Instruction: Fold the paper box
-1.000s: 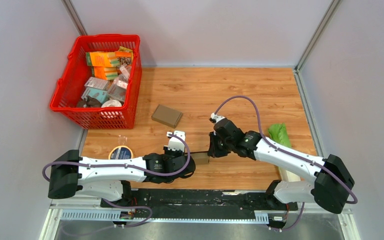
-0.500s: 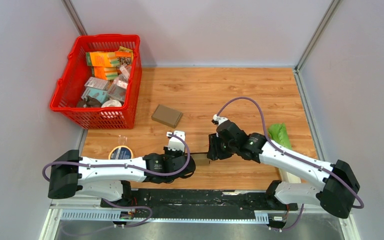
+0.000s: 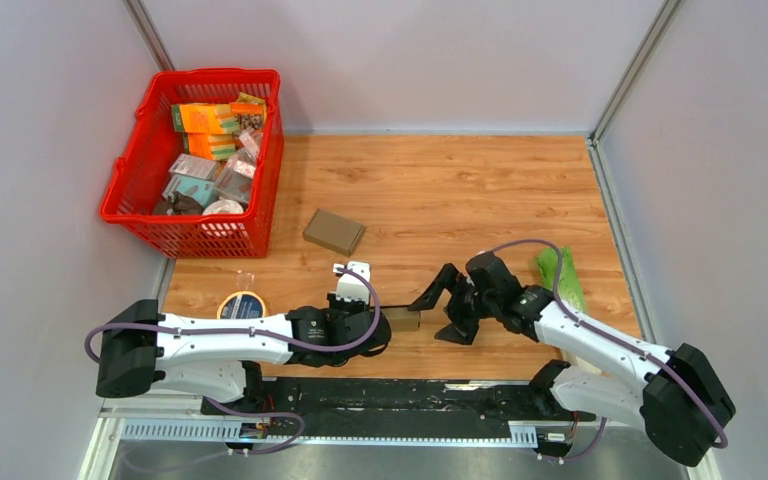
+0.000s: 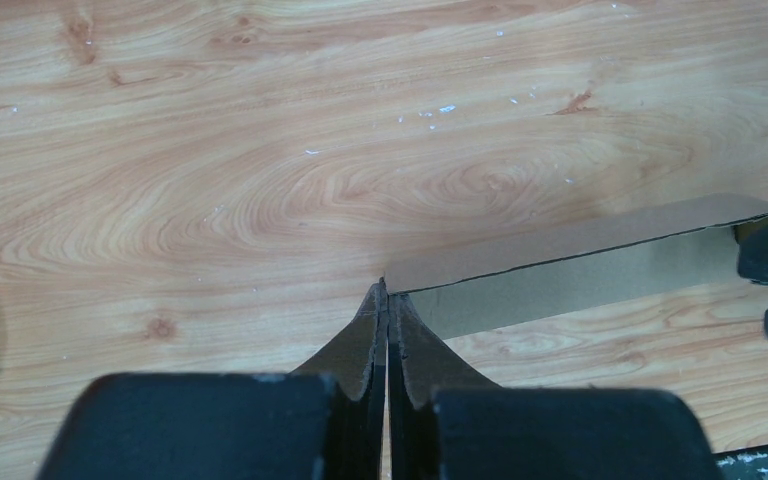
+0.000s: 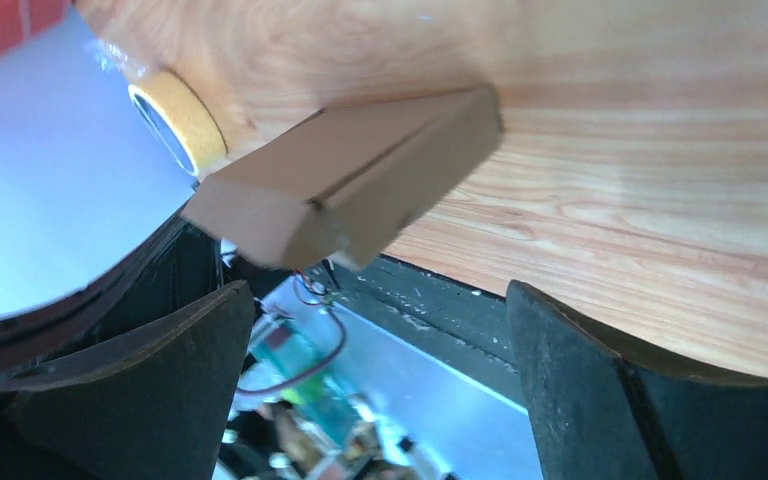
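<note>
The paper box (image 3: 403, 319) is a small brown cardboard piece near the table's front edge. My left gripper (image 3: 378, 322) is shut on its left end. In the left wrist view the gripper (image 4: 387, 395) pinches two cardboard flaps (image 4: 375, 340), and the box body (image 4: 580, 265) runs off to the right. My right gripper (image 3: 438, 319) stands open just right of the box, not touching it. In the right wrist view the box (image 5: 350, 190) lies ahead of the wide-apart fingers (image 5: 610, 390) of that gripper (image 5: 375, 400), with nothing between them.
A red basket (image 3: 195, 236) full of packets stands at the back left. A second flat brown box (image 3: 334, 231) lies mid-table. A tape roll (image 3: 241, 305) sits just behind my left arm, and a green object (image 3: 558, 270) lies at the right edge.
My right gripper has let go of the box's right end and opened wide. The left gripper and the box have stayed put.
</note>
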Controlling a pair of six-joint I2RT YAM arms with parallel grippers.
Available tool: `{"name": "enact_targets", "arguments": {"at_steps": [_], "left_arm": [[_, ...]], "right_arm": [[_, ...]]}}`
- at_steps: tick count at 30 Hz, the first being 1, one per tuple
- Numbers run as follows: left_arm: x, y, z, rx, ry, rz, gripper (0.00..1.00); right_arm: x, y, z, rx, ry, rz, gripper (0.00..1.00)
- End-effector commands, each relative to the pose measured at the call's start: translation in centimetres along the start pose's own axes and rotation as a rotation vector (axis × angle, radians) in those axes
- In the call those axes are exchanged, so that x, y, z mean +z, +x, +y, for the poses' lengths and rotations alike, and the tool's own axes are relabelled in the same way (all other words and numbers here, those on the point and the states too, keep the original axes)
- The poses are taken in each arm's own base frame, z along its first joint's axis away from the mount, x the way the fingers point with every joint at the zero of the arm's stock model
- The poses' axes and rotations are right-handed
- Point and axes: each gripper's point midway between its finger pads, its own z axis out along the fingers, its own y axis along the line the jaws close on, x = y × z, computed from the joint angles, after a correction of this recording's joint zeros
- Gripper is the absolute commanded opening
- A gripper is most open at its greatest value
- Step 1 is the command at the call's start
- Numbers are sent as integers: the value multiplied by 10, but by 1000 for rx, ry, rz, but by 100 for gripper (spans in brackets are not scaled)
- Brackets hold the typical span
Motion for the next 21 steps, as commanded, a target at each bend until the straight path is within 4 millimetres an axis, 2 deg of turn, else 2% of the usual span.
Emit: {"name": "enact_targets", "arguments": {"at_steps": [1, 8, 12, 13, 17, 21], "left_arm": [[-1, 12, 6, 17, -6, 39, 0], [-4, 10, 5, 15, -15, 39, 0], [-4, 8, 2, 20, -16, 38, 0], [-5, 7, 0, 19, -13, 37, 0], [-5, 7, 0, 27, -16, 39, 0], [-6, 6, 2, 28, -20, 32, 0]], "right_arm": [[-2, 1, 31, 322, -166, 62, 100], [8, -5, 53, 398, -248, 115, 100], [12, -12, 51, 435, -257, 85, 98], [15, -12, 47, 447, -251, 82, 96], [24, -15, 48, 463, -272, 97, 89], [31, -13, 39, 472, -266, 107, 77]]}}
